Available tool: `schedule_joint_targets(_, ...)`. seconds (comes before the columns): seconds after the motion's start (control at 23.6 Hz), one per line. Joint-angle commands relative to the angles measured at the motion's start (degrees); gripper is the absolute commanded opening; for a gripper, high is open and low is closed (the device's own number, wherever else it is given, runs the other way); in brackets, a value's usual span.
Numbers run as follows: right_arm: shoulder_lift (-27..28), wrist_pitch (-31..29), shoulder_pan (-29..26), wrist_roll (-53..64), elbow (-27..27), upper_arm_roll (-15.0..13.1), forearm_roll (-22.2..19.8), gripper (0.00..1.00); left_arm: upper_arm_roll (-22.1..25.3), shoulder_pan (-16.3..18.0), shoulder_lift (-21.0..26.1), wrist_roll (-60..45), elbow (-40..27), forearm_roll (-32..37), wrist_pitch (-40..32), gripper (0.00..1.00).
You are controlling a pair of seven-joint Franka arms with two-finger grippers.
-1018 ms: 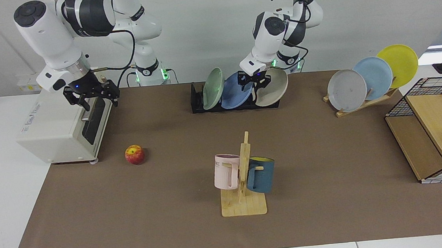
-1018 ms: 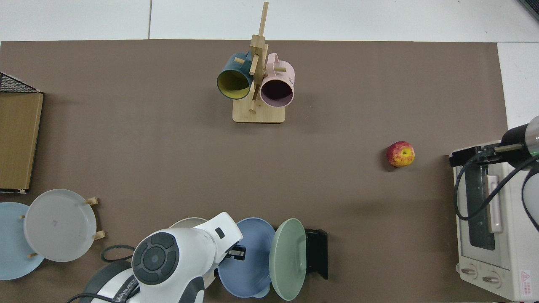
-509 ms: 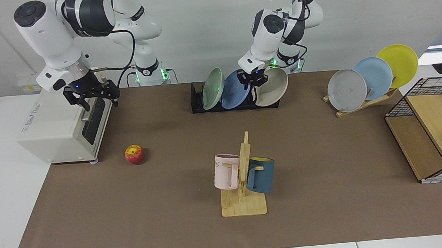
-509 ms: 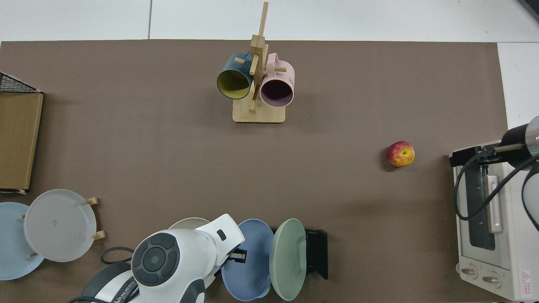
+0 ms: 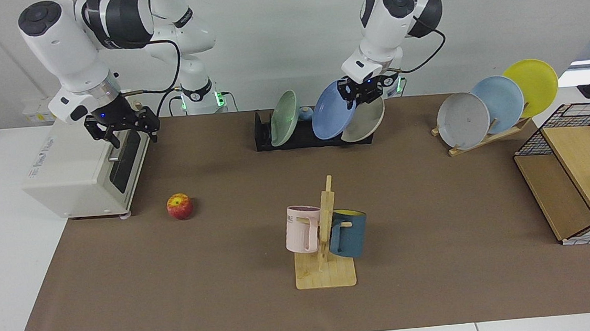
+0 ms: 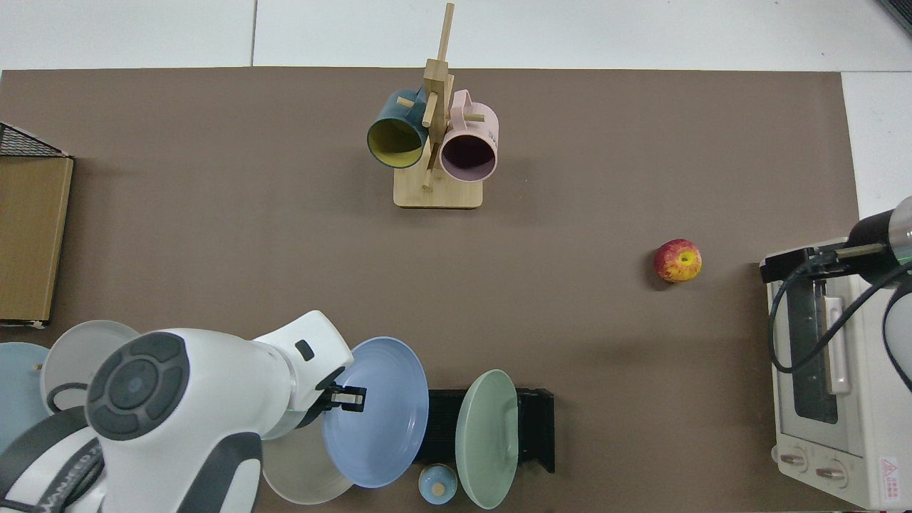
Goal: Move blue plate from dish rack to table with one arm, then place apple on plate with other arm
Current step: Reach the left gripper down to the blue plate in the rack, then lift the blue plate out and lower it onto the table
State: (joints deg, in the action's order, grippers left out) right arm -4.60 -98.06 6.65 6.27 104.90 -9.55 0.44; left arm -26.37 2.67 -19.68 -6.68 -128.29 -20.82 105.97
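Left gripper (image 5: 361, 88) is clenched on the upper rim of the blue plate (image 5: 332, 111), which hangs tilted, clear of the dish rack (image 5: 293, 139) and above it. Right gripper (image 5: 122, 127), fingers spread, waits over the toaster oven (image 5: 79, 172). The apple (image 5: 179, 206) rests on the brown counter (image 5: 436, 217), near the oven. White wall behind.

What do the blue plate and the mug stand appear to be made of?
Blue plate, held at its rim by the left gripper: matte, no glare, uniform colour; probably plastic or matte-glazed ceramic. Mug stand: pale unfinished-looking wood, perhaps bamboo, with faint grain on its base.
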Motion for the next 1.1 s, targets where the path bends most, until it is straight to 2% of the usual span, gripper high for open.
schedule_joint_targets(0.0,-0.15,-1.17,-0.5,1.02,0.48,0.05,1.23,1.0,4.21,-0.03,5.35,0.61,4.19,1.13,0.54,0.0)
schedule_joint_targets(0.17,-0.15,-1.17,-0.5,1.02,0.48,0.05,1.23,1.0,7.38,-0.29,8.95,1.4,4.89,-1.41,6.95,0.0)
schedule_joint_targets(0.55,-0.06,-1.52,-1.11,1.28,0.48,-0.03,0.26,1.0,8.0,-0.29,19.76,6.32,7.27,-15.9,18.29,0.0)
schedule_joint_targets(0.64,0.2,-6.24,-0.85,1.11,0.92,0.05,0.26,1.0,7.91,-0.29,21.43,8.86,7.27,-19.59,19.97,0.0)
schedule_joint_targets(0.76,2.21,-12.23,-0.59,1.11,2.06,0.05,0.26,1.0,7.48,-0.29,23.1,12.12,6.92,-21.28,22.78,0.0)
schedule_joint_targets(0.85,3.97,-13.73,-0.41,1.02,1.89,0.05,0.35,1.0,7.21,-0.38,25.47,13.88,7.09,-21.89,24.27,0.0)
schedule_joint_targets(1.06,8.8,-16.37,0.9,1.37,2.24,0.14,1.41,1.0,3.0,-0.56,29.52,14.85,6.74,-22.77,30.86,0.0)
